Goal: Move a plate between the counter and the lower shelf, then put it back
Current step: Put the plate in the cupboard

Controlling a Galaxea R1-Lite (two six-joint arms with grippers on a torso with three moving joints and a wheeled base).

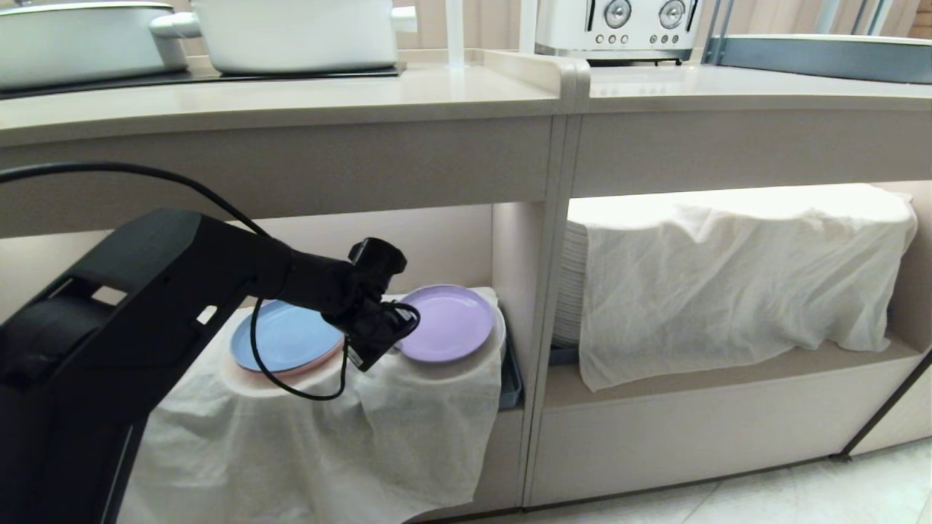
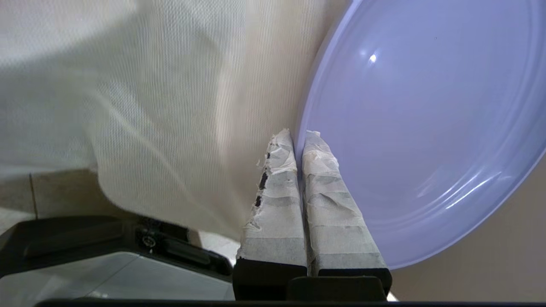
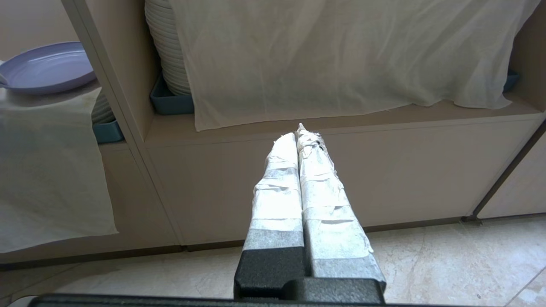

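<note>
Across the upper part of the head view runs the bench [image 1: 291,102], beige and thick-edged, carrying white pots at upper left and a toaster [image 1: 619,29] at upper centre. Below it, the lower shelf [image 1: 524,306] opens as lit cubbies split by an upright divider; a white cloth [image 1: 743,269] drapes a stack at centre right, and another cloth [image 1: 313,437] falls over a mound at lower centre. On that mound rest a blue plate [image 1: 284,338] and, just beside it toward the divider, the plate [image 1: 448,322] — lilac, slightly tilted.

From the lower left the black left arm reaches in, and the left pincer [image 2: 302,140] is pressed shut on the plate's near rim, one taped finger above it and one beneath. The right pincer [image 3: 300,134] hangs closed and empty before the right cubby.

The grip is only a thin edge pinch, so the plate could pivot or slip out on lifting — or drag the loose cloth and nudge the blue plate.
</note>
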